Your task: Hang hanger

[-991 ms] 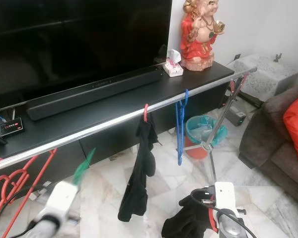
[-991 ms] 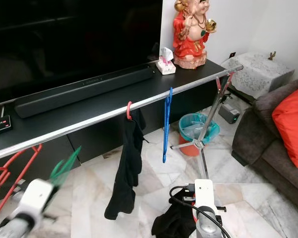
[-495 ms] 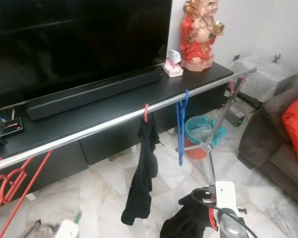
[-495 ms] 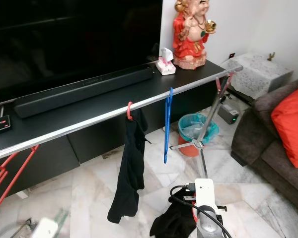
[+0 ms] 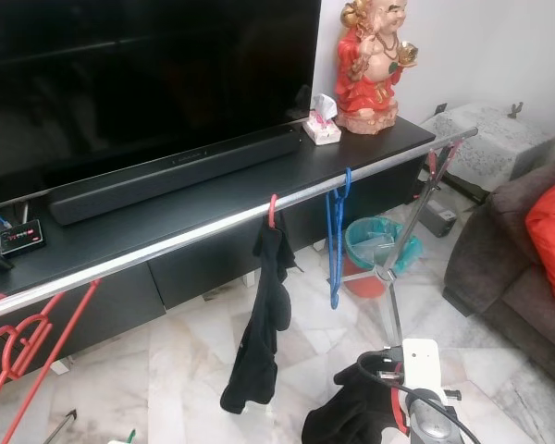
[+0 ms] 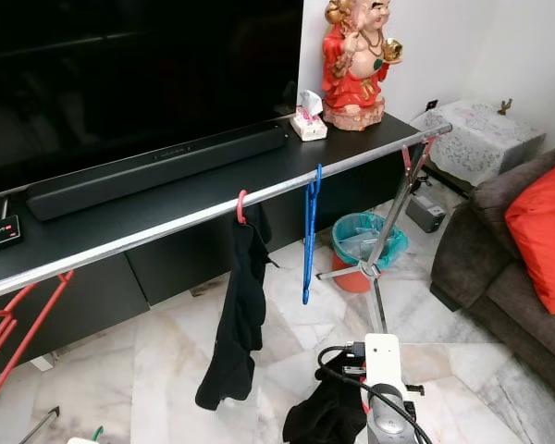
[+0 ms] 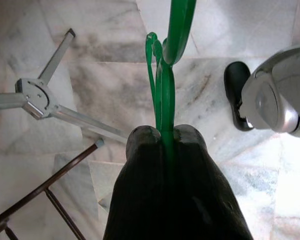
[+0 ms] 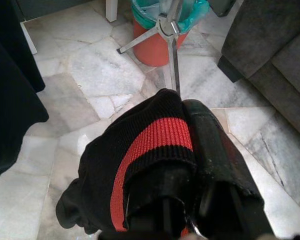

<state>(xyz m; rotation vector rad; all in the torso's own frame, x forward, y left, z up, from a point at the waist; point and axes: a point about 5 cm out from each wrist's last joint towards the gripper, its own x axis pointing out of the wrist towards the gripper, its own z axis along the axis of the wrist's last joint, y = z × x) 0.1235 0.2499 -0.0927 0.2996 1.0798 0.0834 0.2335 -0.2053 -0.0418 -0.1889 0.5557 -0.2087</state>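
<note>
Pinching green hanger [image 7: 162, 85] — left tool [image 7: 162, 132] closed tight, right tool [image 8: 182, 120] gripping black-red garment [image 8: 140, 150].

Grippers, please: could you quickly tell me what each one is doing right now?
Left gripper: shut on the green hanger.
Right gripper: shut on the black garment.

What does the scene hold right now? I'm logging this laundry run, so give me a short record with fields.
left gripper: shut on green hanger, low over the marble floor
right gripper: shut on black garment with red stripe
rail: silver, in front of the TV stand
on rail: red hanger carrying black clothing; bare blue hanger
</note>
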